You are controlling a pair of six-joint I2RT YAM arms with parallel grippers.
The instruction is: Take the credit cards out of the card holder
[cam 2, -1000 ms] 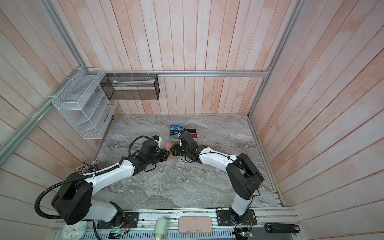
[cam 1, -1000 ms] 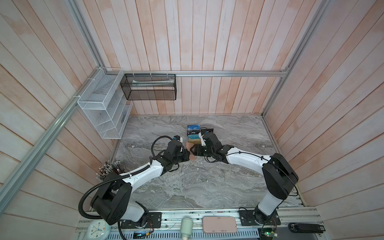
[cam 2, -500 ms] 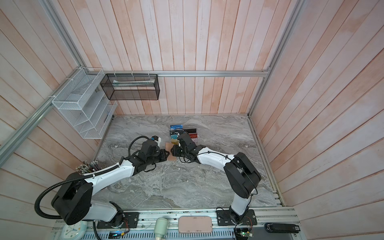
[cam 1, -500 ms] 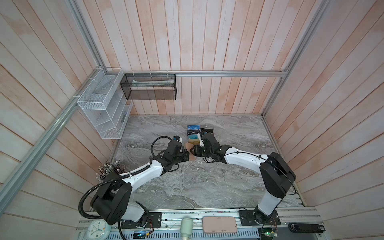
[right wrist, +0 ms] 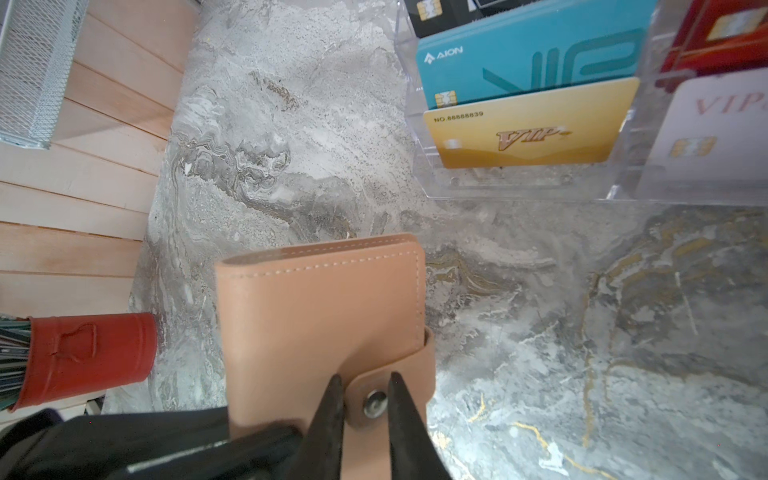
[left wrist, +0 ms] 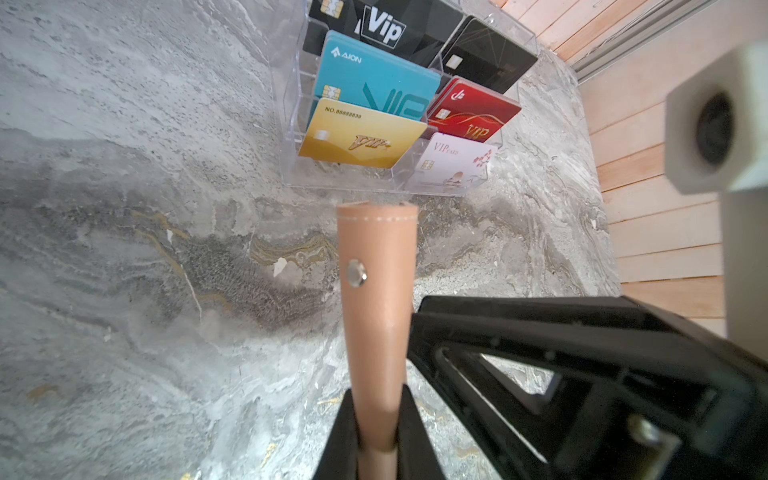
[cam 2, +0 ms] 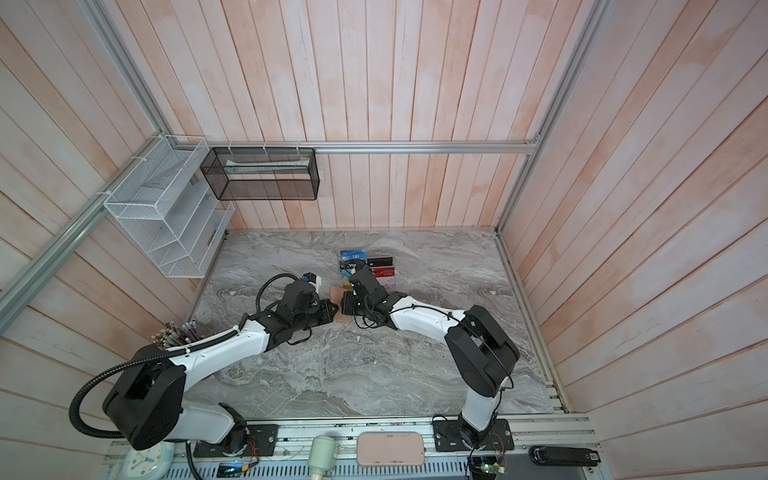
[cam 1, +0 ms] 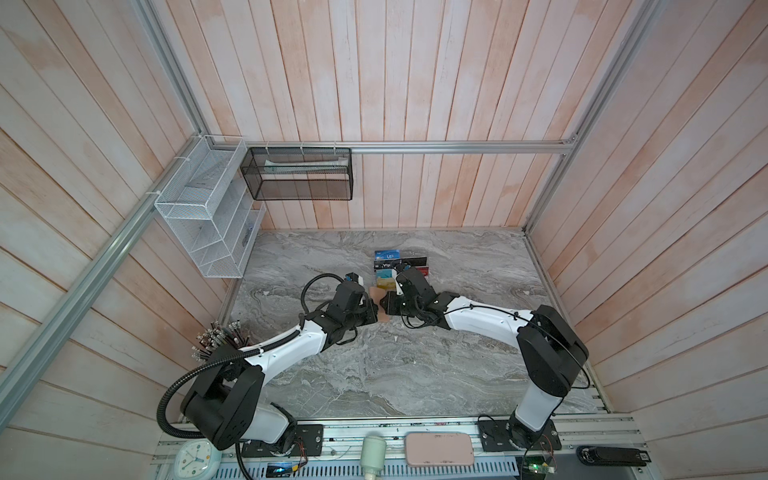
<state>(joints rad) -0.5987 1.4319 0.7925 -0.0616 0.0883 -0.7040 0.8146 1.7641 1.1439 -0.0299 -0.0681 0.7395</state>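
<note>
Surface: grey marble-patterned tabletop (cam 1: pixel 374 374), veined white and gold. It is walled on three sides by pale pink-washed wooden plank walls (cam 1: pixel 374 83). An aluminium frame rail (cam 1: pixel 415 146) runs along the back wall.

Fixtures: white wire-mesh tiered rack (cam 1: pixel 199 216) on the left wall. A black mesh rectangular basket (cam 1: pixel 299 174) hangs from the back rail by the back-left corner.

On the tabletop:
- A clear acrylic tiered rack (left wrist: pixel 286 137) of coloured cards stands mid-width towards the back edge.
- A red metal cup (right wrist: pixel 83 357) of pencils stands at the left edge.

On the front rail, off the marble:
- A round pale clock (cam 1: pixel 192 456)
- A pink rounded-corner case (cam 1: pixel 439 449)

Task item: tan-pink leather-look bifold card holder (right wrist: pixel 324 316), white-stitched. It sits mid-tabletop just in front of the acrylic rack, apart from it. It is closed, with the snap tab (right wrist: pixel 411 365) fastened over its face and its contents hidden. It is held on edge; contact with the marble cannot be judged.

Left gripper (left wrist: pixel 376 419): jaws clamped on the card holder's lower end, one on each face.

Right gripper (right wrist: pixel 365 376): black fingertips (right wrist: pixel 332 399) lie against the tab, one on each side of the metal snap stud (right wrist: pixel 374 405). A narrow gap remains between them. Whether they grip the tab cannot be told
</note>
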